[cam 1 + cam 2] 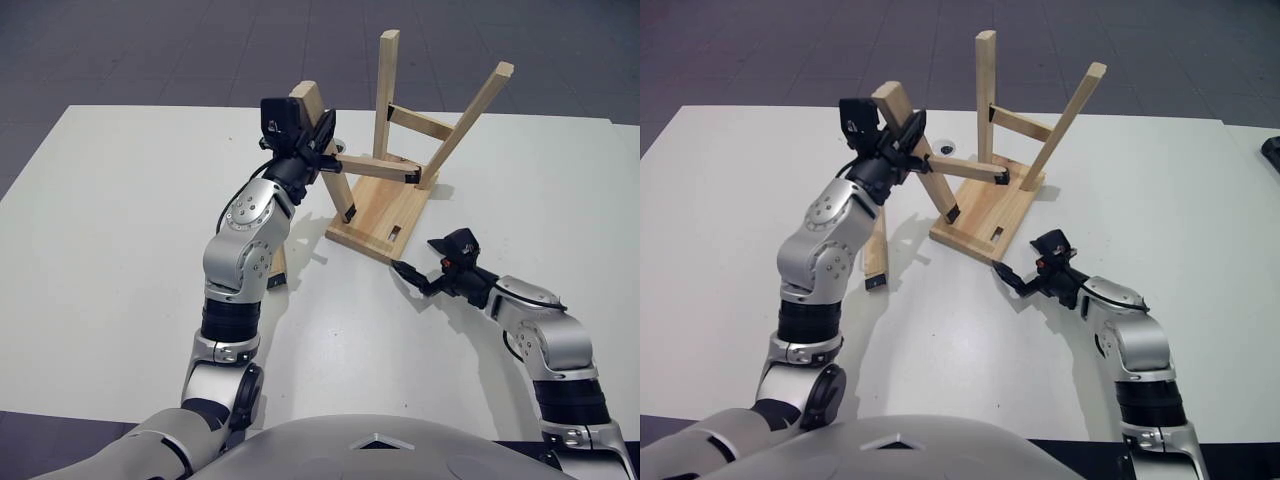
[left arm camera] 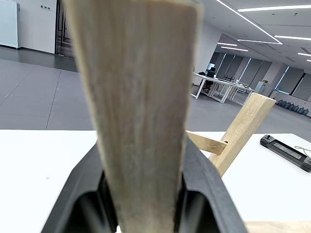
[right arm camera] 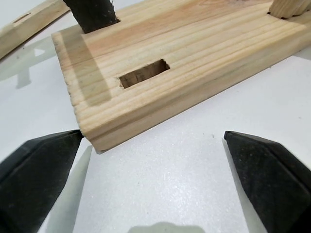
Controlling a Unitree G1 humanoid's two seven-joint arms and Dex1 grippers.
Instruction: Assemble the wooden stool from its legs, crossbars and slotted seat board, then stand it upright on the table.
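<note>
Right gripper point(image 1: 405, 278) stood open at the near corner of the seat board point(image 1: 383, 203); left gripper point(image 1: 326, 150) clenched on a leg point(image 1: 309, 99).
Its fingers point(image 3: 34, 165) sat low over the table point(image 1: 120, 200), one tip just beside the board's corner near an empty slot point(image 3: 144, 74). A loose leg point(image 1: 877, 250) lay beside the left arm. Farther back, the upturned board carried the held leg and two raised legs point(image 1: 388, 80) joined by a crossbar point(image 1: 420, 123).

The seat board point(image 3: 204, 63) and leg point(image 2: 141, 97) are pale honey wood with straight grain; the table point(image 1: 120, 220) is white; left gripper point(image 1: 325, 143) and right gripper point(image 3: 153, 138) are black.
</note>
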